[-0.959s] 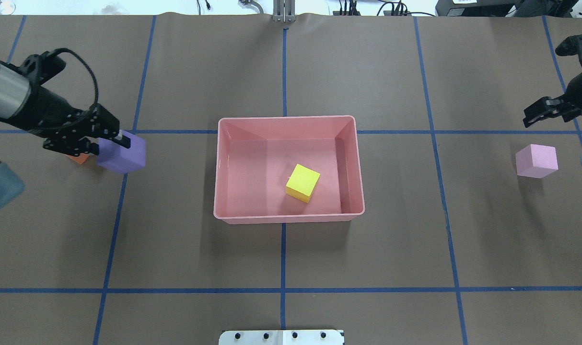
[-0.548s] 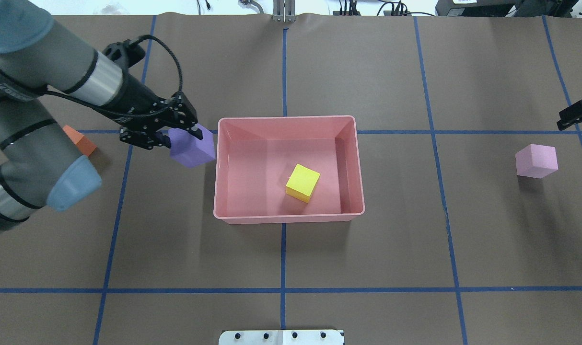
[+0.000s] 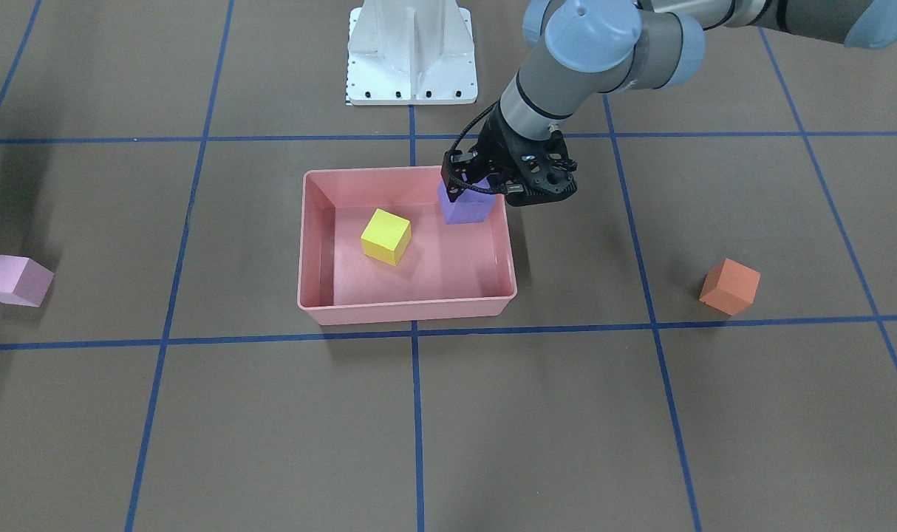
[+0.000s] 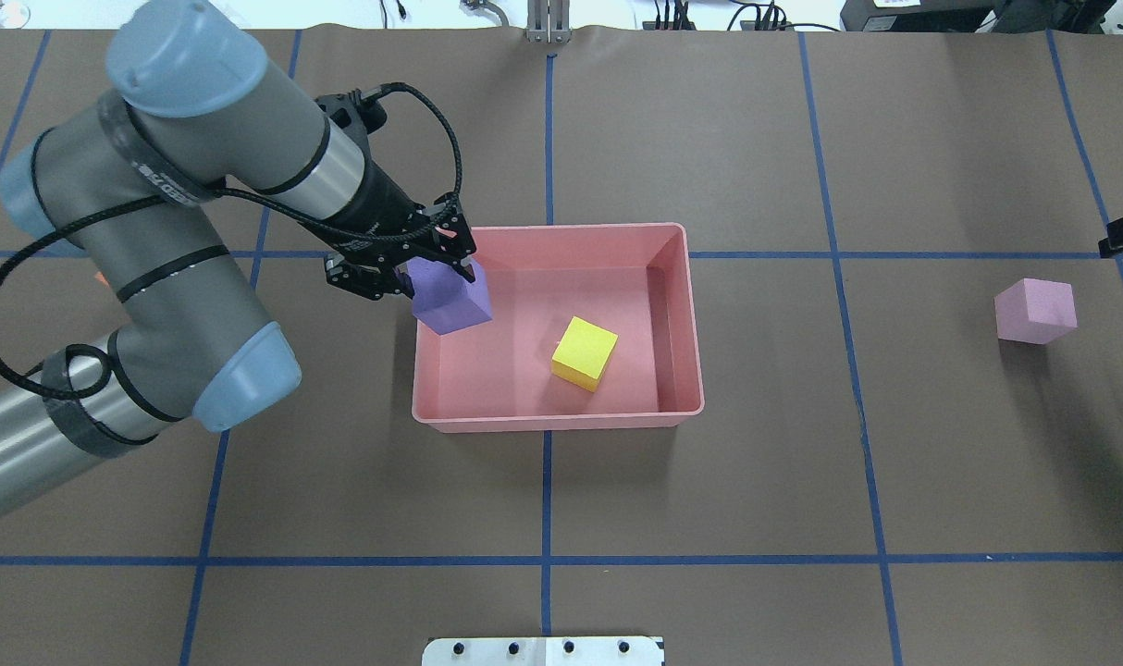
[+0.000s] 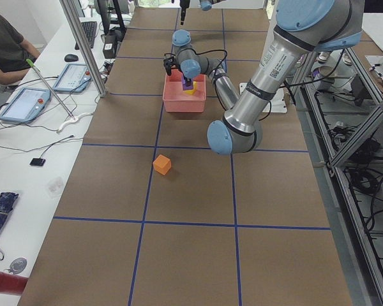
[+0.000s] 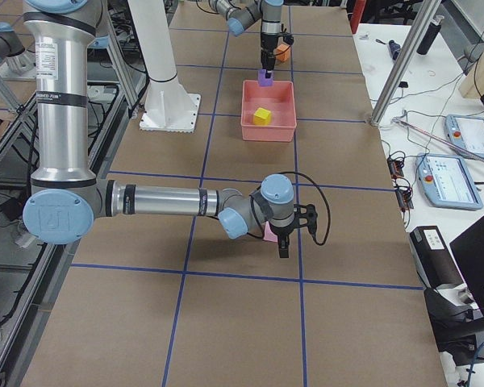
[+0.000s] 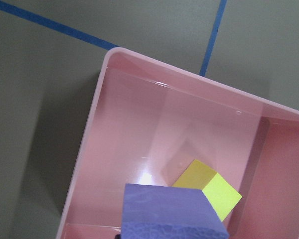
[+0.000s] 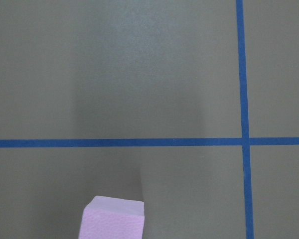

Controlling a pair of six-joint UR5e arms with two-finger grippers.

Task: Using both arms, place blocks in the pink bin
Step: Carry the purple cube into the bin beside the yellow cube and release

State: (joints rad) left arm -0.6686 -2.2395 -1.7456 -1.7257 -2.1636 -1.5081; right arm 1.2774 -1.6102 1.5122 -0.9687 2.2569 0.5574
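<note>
Barely inside bin (image 4: 561, 424) rim; pincer (image 4: 439, 277) clasps purple block (image 4: 452, 307)

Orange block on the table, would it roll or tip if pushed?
The orange block rests on a flat face, so it would probably slide, not roll. As a cube, it seems unlikely to tip. Its matte surface looks grippy.

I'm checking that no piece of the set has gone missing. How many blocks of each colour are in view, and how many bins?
yellow block: 1
purple block: 1
pink-lilac block: 1
orange block: 1
pink bin: 1
Total: 5
</note>
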